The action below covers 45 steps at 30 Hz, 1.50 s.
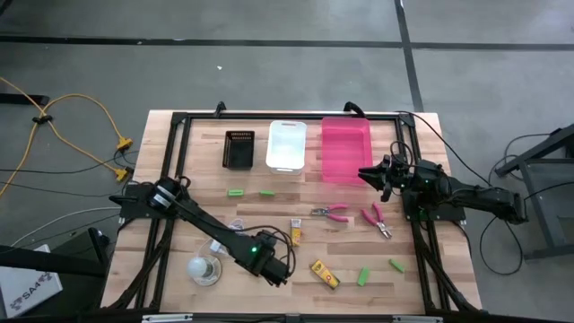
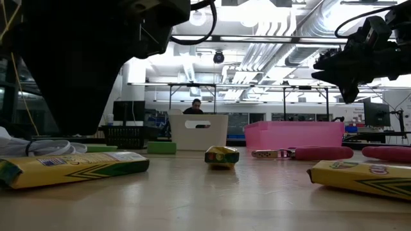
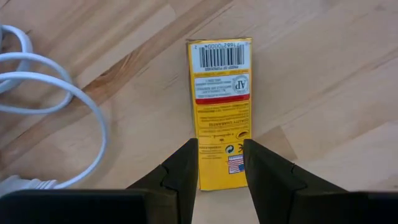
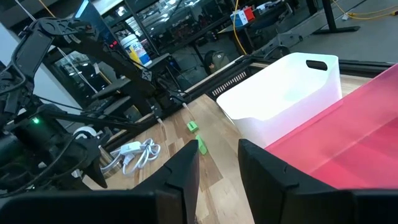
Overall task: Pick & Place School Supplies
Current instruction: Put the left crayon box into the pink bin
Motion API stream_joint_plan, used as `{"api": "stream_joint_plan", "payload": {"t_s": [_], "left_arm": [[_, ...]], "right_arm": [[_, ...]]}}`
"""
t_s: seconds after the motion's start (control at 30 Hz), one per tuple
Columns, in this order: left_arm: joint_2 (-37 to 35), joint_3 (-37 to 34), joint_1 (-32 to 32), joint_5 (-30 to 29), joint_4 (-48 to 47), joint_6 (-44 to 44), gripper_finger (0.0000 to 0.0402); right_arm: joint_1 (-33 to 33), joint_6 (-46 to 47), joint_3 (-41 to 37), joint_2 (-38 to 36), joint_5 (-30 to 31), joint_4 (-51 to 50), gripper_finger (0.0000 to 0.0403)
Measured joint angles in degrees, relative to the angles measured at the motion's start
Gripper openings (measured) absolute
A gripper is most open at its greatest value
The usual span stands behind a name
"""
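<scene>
My left gripper (image 1: 276, 269) (image 3: 219, 148) is open and hovers near the table's near edge. It is over one end of a yellow packet (image 3: 221, 93) that lies flat on the wood, a finger toward each long side. In the low view this packet (image 2: 70, 168) lies clear below the arm. Two more yellow packets (image 1: 294, 231) (image 1: 325, 274) lie nearby. Two pink-handled tools (image 1: 334, 213) (image 1: 377, 220) and four green pieces (image 1: 235, 192) (image 1: 267, 192) (image 1: 363, 276) (image 1: 395, 264) lie on the table. My right gripper (image 1: 369, 175) (image 4: 219, 149) is open and empty, raised beside the pink bin (image 1: 345, 148).
A black basket (image 1: 239, 148), a white bin (image 1: 287, 145) and the pink bin stand in a row at the far edge. A coiled white cord (image 3: 56, 93) lies next to the left gripper, and a pale round disc (image 1: 204, 269) to its left. A person sits in the room beyond (image 2: 196, 106).
</scene>
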Motion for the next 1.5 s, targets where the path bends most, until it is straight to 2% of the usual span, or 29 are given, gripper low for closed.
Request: {"api": "stream_joint_plan", "payload": {"t_s": [0.17,0.47,0.97,1.27,1.5], "left_arm": [[0.0,0.0,-0.4,-0.4,0.0,0.0,0.013],[0.0,0.0,-0.5,-1.4,0.6,0.0,0.0181],[1.1,0.0,-0.8,-1.2,1.3,-1.0,0.0185],[1.1,0.0,-0.9,-2.2,1.2,1.5,0.0186],[1.1,0.0,-1.2,-4.5,1.3,2.7,0.0218]], "right_arm": [[0.0,0.0,0.0,0.0,0.0,0.0,0.01],[0.0,0.0,0.0,0.0,0.0,0.0,0.01],[0.0,0.0,0.0,0.0,0.0,0.0,0.01],[0.0,0.0,0.0,0.0,0.0,0.0,0.01],[0.0,0.0,0.0,0.0,0.0,0.0,0.01]]}}
